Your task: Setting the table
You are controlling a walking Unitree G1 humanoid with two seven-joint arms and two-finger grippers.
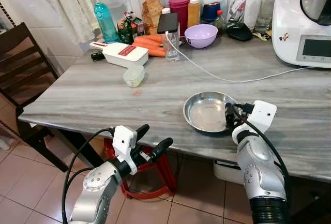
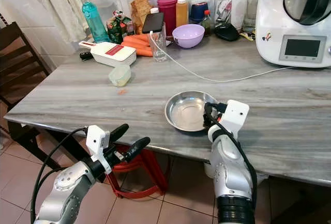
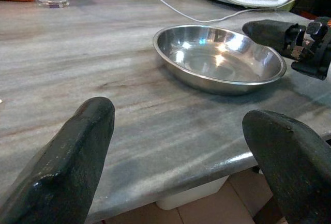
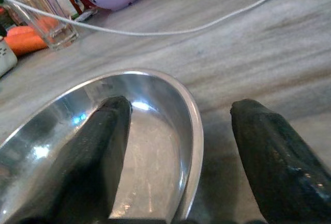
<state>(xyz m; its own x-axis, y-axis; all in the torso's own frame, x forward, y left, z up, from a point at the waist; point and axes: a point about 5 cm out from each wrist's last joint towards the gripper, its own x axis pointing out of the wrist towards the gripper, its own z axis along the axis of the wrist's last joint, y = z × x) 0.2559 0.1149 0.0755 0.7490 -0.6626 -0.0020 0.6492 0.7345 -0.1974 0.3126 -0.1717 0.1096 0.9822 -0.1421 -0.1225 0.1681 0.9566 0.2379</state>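
A shallow steel bowl (image 1: 206,111) sits on the grey marble table (image 1: 103,94), close to its front edge. My right gripper (image 1: 229,115) is at the bowl's right rim and is open. In the right wrist view one finger (image 4: 103,146) is inside the bowl (image 4: 150,146) and the other finger (image 4: 269,146) is outside, with the rim between them and a wide gap. My left gripper (image 1: 156,135) hangs open slightly above and in front of the table edge, to the left of the bowl (image 3: 220,58), holding nothing.
A white cable (image 1: 217,76) runs across the table behind the bowl. Further back stand a glass (image 1: 172,45), a purple bowl (image 1: 200,35), carrots (image 1: 150,45), a white slicer (image 1: 124,53), a small plastic tub (image 1: 134,75), jars and a white appliance (image 1: 302,22). A dark chair (image 1: 20,63) stands left; a red stool (image 1: 150,177) is below.
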